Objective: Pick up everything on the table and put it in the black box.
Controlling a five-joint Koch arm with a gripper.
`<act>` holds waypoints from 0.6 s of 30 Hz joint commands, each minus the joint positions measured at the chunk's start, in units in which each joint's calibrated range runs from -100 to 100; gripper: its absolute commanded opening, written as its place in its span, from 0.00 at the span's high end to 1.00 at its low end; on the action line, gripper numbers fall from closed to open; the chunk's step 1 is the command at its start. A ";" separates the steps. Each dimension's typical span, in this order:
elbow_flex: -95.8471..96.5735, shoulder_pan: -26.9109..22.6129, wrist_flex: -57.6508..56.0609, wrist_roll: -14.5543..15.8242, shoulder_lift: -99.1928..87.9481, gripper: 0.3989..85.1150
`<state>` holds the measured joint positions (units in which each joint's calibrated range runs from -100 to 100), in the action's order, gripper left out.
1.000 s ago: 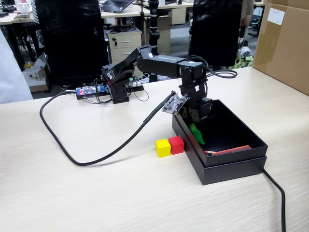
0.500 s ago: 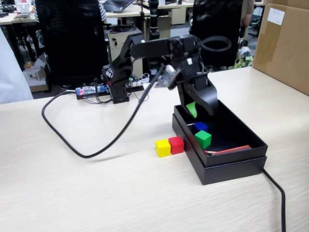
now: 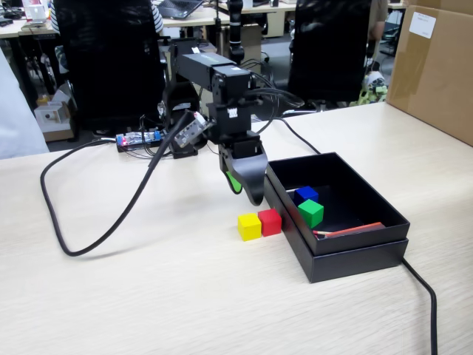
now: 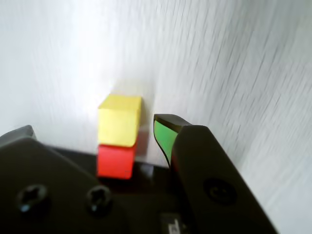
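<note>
In the fixed view, a thick black cable [image 3: 111,222] loops across the table [image 3: 148,296], left of the black box [image 3: 347,251]. The arm [image 3: 222,89] reaches out over the table, and its gripper [image 3: 247,185] hangs just left of the box's near-left wall, above the table and holding nothing. Both dark jaws show in the wrist view, one with a green pad, so I can tell that the jaws are spread.

The yellow cube [image 3: 249,226] sits on the table just left of the box, touching the red cube [image 3: 270,221], which stands against the box's outer wall. In the wrist view the yellow cube [image 4: 120,120] and the red cube [image 4: 116,161] lie just beside the green pad.

Inside the box, the blue cube [image 3: 306,195] and the green cube [image 3: 311,212] rest close together near its left wall; a thin red stick [image 3: 347,231] lies along its near wall. A brown carton [image 3: 436,66] stands well to the right of the box.
</note>
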<state>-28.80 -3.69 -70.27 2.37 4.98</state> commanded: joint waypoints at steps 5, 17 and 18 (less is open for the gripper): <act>-7.28 0.54 -0.10 0.39 12.29 0.43; -11.54 -0.34 -0.10 0.78 18.02 0.47; -11.54 -0.39 -0.10 0.98 18.14 0.48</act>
<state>-35.65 -3.64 -70.19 2.76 24.53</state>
